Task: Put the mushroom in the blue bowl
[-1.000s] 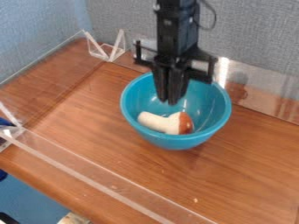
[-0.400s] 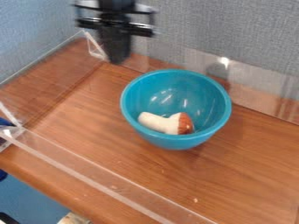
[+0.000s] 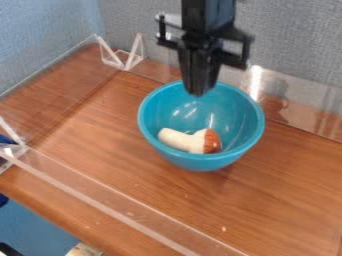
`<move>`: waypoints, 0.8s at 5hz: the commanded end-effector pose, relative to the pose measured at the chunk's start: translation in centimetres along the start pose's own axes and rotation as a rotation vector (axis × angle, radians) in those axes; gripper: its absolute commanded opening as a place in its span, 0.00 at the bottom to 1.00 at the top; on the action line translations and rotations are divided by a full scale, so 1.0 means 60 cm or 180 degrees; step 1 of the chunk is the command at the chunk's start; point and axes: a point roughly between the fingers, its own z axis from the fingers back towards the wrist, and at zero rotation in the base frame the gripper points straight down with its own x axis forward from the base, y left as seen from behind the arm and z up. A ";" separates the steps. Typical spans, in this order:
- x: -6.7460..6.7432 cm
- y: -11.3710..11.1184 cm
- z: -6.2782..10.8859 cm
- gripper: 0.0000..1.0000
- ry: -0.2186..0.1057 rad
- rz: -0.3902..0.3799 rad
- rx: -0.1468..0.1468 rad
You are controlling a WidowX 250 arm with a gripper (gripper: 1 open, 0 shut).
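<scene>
The mushroom (image 3: 187, 139) lies on its side inside the blue bowl (image 3: 243, 141), cream stem to the left and orange-brown cap to the right. The bowl stands on the wooden table near its middle. My gripper (image 3: 198, 88) hangs above the bowl's far rim, pointing straight down. Its dark fingers are pressed together, shut on nothing. It is well apart from the mushroom.
The wooden table (image 3: 94, 140) is ringed by a clear acrylic wall (image 3: 80, 190) along the front and sides. A clear stand (image 3: 127, 52) sits at the back left against the grey backdrop. A small dark reflection shows behind the bowl.
A second ago the gripper reached down into the bowl over the mushroom. It then swung away to the upper left and has come back, now higher above the bowl's far rim. The mushroom stayed put.
</scene>
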 end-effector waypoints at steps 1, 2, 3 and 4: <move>0.011 -0.002 -0.018 0.00 -0.0048 -0.0120 -0.0034; 0.012 0.036 0.018 0.00 -0.0158 -0.0013 0.0002; 0.000 0.082 0.018 0.00 -0.0146 0.0136 0.0001; 0.004 0.071 0.002 0.00 -0.0086 0.0054 0.0001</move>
